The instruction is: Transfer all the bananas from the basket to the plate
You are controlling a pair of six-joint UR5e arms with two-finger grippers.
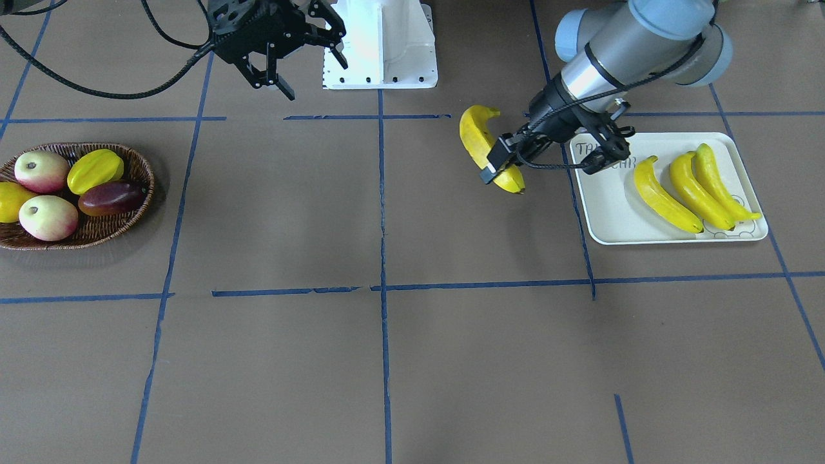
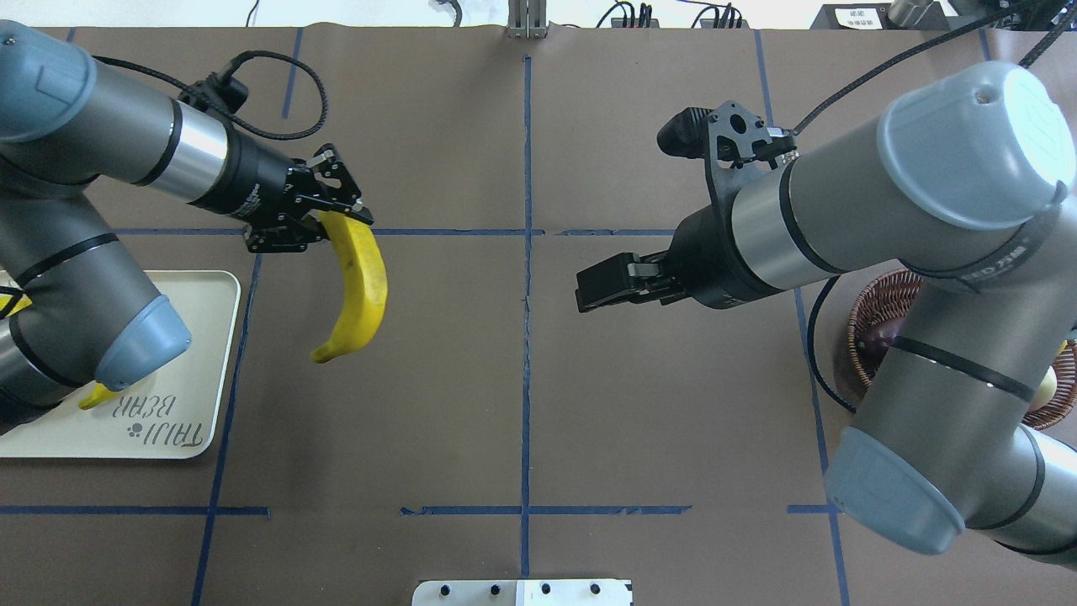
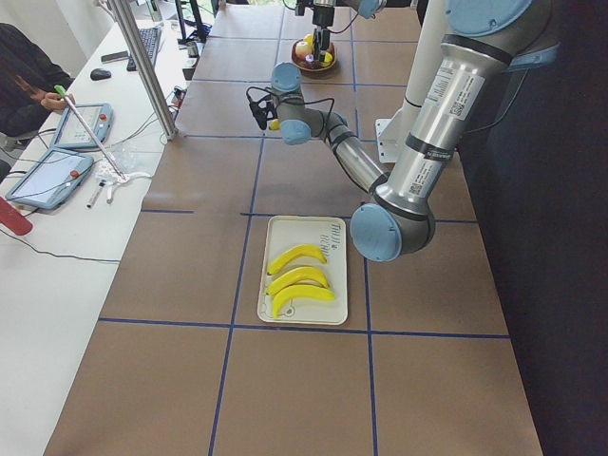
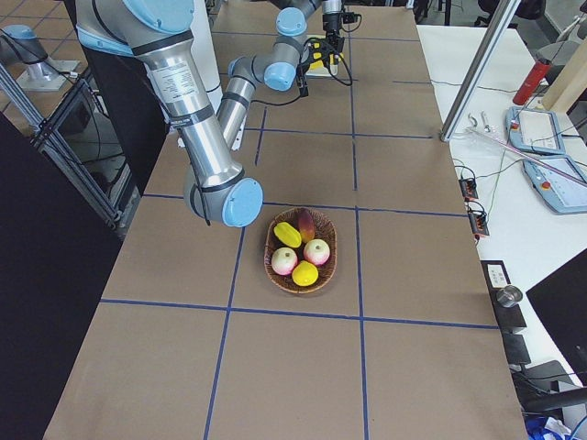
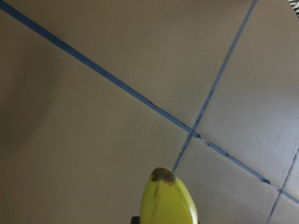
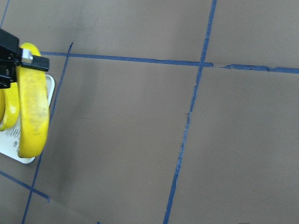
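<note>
Brown paper-covered table (image 1: 387, 361) with a blue tape grid. My left arm (image 2: 109, 135) reaches out past the plate toward the table's middle. My right arm (image 2: 883, 202) is raised over the centre area, partly hiding the basket in the overhead view.

The plate (image 1: 612, 216) is the off-white tray on my left side, lying flat. The basket (image 1: 97, 237) is brown wicker and sits well apart from it on my right side.

Three bananas (image 1: 697, 192) lie side by side on the plate, touching or nearly so. The fourth is the held banana (image 1: 475, 138), which is in the air over bare table. It is just beside the plate's inner edge and not over the plate.

My left gripper (image 1: 501, 164) is clamped across the held banana near one end, and the rest of the fruit curves down and away. The left wrist view shows only the banana's dark tip over the tape lines.

My right gripper (image 1: 316, 77) has its fingers apart with nothing between them, and it is off the table.

In the basket are two apples (image 1: 42, 171), a starfruit (image 1: 95, 171), a dark purple fruit (image 1: 113, 198) and a lemon (image 1: 9, 201) at the rim.
</note>
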